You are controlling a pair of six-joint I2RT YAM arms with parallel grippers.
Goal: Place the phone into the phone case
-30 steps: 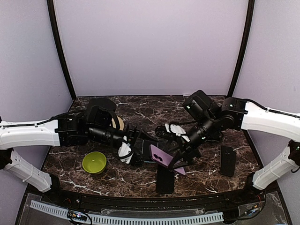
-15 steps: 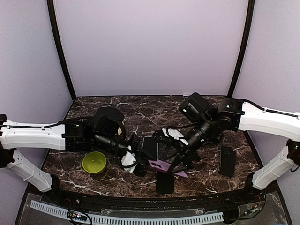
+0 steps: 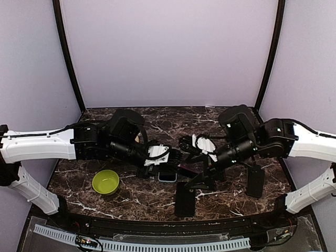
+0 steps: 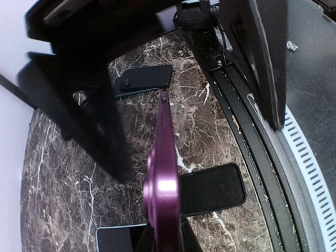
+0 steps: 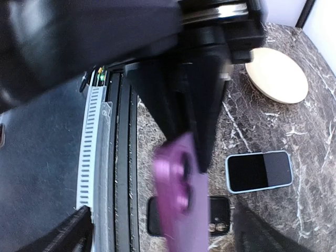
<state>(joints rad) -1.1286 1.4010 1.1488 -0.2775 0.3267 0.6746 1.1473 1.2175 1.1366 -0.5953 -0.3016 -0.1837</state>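
The purple phone case [image 4: 162, 173] stands edge-on above the table, with my left gripper [image 3: 166, 155] shut on its lower end. In the right wrist view the same case [image 5: 182, 205] hangs between the wide-apart fingers [image 5: 79, 231] of my open right gripper [image 5: 165, 233], and neither finger touches it. The phone [image 3: 167, 177], dark-screened with a pale blue rim, lies flat on the marble just below both grippers. It also shows in the wrist views [image 4: 119, 239] [image 5: 259, 171].
A black phone [image 3: 185, 199] lies near the front edge and another black one [image 3: 255, 180] lies at the right. A green bowl [image 3: 105, 181] sits front left. A beige disc [image 5: 276, 74] lies behind the left arm. A slotted rail [image 3: 157, 244] runs along the front.
My left gripper has turned and shut on the purple case. The right gripper has widened and risen a little. The phone now lies mostly hidden by my left gripper in the top view.
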